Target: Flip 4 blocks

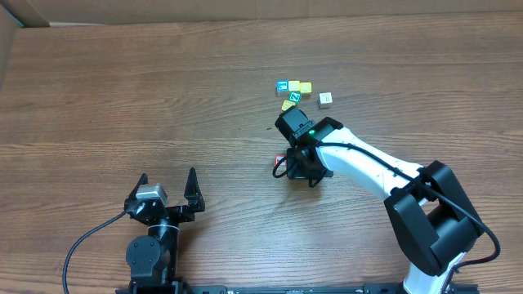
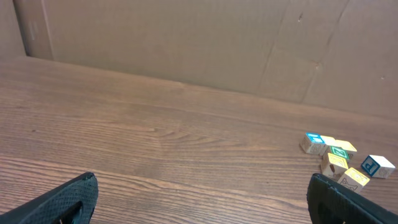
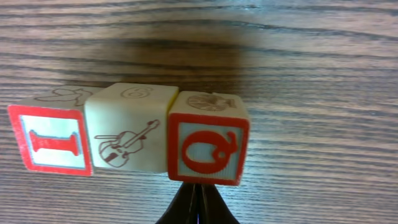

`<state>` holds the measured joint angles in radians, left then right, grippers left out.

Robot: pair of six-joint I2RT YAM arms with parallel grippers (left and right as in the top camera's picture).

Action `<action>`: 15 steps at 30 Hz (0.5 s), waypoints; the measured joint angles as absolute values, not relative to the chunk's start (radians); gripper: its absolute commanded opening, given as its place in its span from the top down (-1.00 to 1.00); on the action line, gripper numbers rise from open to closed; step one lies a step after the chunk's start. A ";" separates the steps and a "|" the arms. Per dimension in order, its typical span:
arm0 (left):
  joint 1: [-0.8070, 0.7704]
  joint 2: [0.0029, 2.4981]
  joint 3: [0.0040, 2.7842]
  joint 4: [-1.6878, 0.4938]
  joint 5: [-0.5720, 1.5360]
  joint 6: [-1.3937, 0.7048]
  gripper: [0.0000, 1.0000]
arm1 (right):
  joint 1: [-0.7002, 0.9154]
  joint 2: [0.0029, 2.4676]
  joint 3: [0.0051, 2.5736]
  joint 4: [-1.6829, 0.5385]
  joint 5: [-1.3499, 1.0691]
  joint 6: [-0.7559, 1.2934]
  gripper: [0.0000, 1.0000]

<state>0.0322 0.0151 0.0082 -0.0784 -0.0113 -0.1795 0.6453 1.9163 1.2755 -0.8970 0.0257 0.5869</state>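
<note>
Three blocks stand side by side in a row in the right wrist view: one with a red-framed letter I [image 3: 50, 142], a pale one with a violin drawing [image 3: 129, 135], and one with a red-framed Q [image 3: 208, 148]. My right gripper [image 3: 198, 205] is shut, its tips pressed together just below the Q block's lower edge, with nothing between them. From overhead the right wrist covers this row, and only a red block edge [image 1: 280, 160] peeks out. My left gripper [image 1: 167, 186] rests open near the front left, far from the blocks.
A cluster of yellow, blue-faced and green-faced cubes [image 1: 294, 91] lies beyond the right wrist, with a pale cube [image 1: 325, 100] to its right. The same cluster [image 2: 336, 158] shows at the right of the left wrist view. A cardboard wall [image 2: 186, 43] backs the table.
</note>
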 measured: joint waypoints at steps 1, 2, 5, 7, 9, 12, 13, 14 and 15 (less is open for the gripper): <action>0.032 0.015 0.008 -0.079 -0.011 -0.179 -0.99 | 0.643 1.916 1.276 -0.899 0.026 0.587 0.92; 0.032 0.015 0.008 -0.079 -0.011 -0.179 -1.00 | 0.638 1.916 1.286 -0.921 0.024 0.583 0.92; 0.032 0.015 0.008 -0.078 -0.011 -0.179 -0.99 | 0.616 1.916 1.349 -1.007 -0.004 0.545 0.92; 0.032 0.015 0.008 -0.079 -0.011 -0.179 -1.00 | 0.604 1.916 1.407 -1.065 -0.018 0.520 0.88; 0.032 0.015 0.008 -0.079 -0.011 -0.179 -1.00 | 0.584 1.916 1.502 -1.134 -0.028 0.501 0.85; 0.032 0.015 0.008 -0.079 -0.011 -0.179 -1.00 | 0.542 1.915 1.648 -1.201 -0.042 0.485 0.84; 0.032 0.015 0.008 -0.079 -0.011 -0.179 -0.99 | 0.523 1.911 1.689 -1.211 -0.046 0.482 0.84; 0.032 0.015 0.008 -0.079 -0.011 -0.179 -0.99 | 0.508 1.909 1.715 -1.217 -0.045 0.478 0.84; 0.032 0.015 0.008 -0.079 -0.011 -0.179 -1.00 | 0.489 1.903 1.734 -1.219 -0.046 0.477 0.85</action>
<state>0.0322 0.0151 0.0082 -0.0788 -0.0113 -0.1795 0.4892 1.9034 1.7336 -1.2194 -0.0456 0.4774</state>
